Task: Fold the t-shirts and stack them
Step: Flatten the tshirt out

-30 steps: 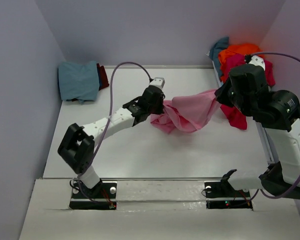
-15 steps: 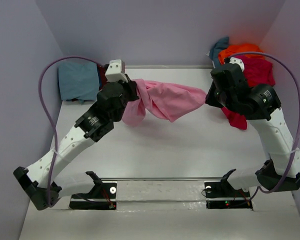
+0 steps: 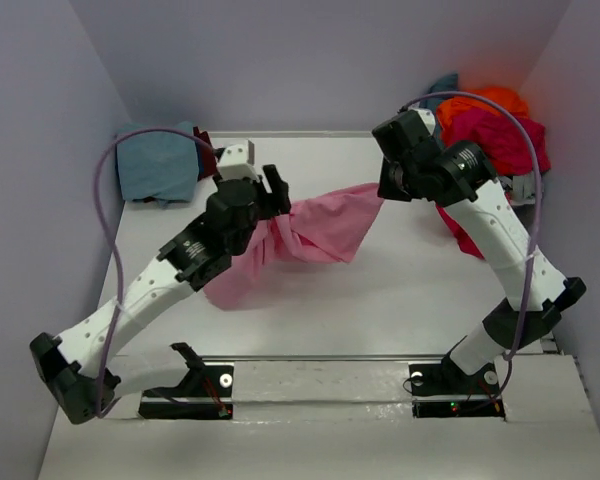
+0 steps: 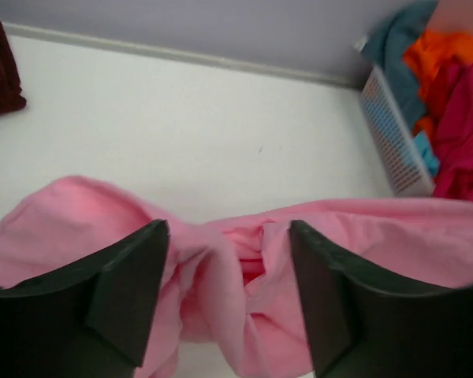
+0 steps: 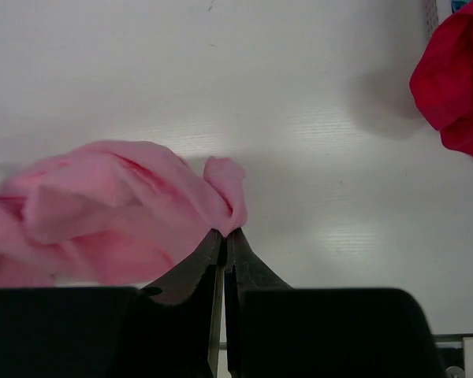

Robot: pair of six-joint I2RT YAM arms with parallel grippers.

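A light pink t-shirt (image 3: pixel 320 230) hangs stretched and twisted between my two arms above the table, its left end drooping onto the surface (image 3: pixel 230 285). My left gripper (image 3: pixel 270 212) is open; in the left wrist view its fingers stand wide on either side of the bunched pink cloth (image 4: pixel 221 268) without pinching it. My right gripper (image 3: pixel 385 188) is shut on the shirt's right edge, with a pink fold (image 5: pixel 229 197) nipped at the fingertips (image 5: pixel 225 234). More t-shirts, orange and crimson-magenta, are heaped at the back right (image 3: pixel 490 120).
A folded dusty teal-blue t-shirt (image 3: pixel 158 160) lies at the back left with a dark red one (image 3: pixel 208 155) beside it. A white mesh basket (image 4: pixel 390 134) holds the heap at the right. A crimson shirt (image 5: pixel 457 87) hangs over its side. Walls close in left and right.
My left gripper has opened and let go of the pink t-shirt, whose left end has sagged to the table. The right gripper has carried its end left and lower.
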